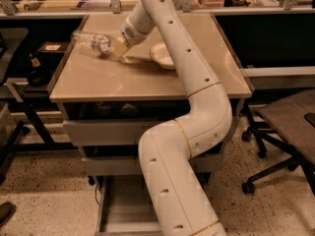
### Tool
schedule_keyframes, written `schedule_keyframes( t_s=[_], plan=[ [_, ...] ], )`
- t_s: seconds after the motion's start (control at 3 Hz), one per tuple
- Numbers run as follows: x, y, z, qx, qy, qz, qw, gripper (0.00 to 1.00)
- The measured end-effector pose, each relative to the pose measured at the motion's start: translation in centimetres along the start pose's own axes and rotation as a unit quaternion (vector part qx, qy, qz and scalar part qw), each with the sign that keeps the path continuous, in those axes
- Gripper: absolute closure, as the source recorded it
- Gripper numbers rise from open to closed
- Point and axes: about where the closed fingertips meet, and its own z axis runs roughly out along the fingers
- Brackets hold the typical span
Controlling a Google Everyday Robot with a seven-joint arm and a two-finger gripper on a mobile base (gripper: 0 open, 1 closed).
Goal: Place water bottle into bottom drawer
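Well above the open grey bottom drawer (121,203), a clear ribbed water bottle (94,40) is clamped by the end effector (117,48).

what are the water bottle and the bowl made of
The water bottle looks like clear thin plastic: see-through, ribbed, glinting. The bowl is white and smooth, plastic or ceramic, cannot tell. The gripper is at the bottle's end nearer the bowl.

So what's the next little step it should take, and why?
Probably carry the water bottle, held in the tool over the far side of the table, toward the front edge: the bottom drawer sits open far below.
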Motion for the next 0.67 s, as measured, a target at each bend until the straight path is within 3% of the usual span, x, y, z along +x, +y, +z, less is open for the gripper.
schedule_keyframes(
  t_s=[0.33,0.67],
  plan=[
    [-1.58,0.4,-2.5,0.016,-0.011,0.012,0.9997,1.0],
    [-1.6,0.67,-2.63,0.01,-0.015,0.009,0.9998,1.0]
  ],
)
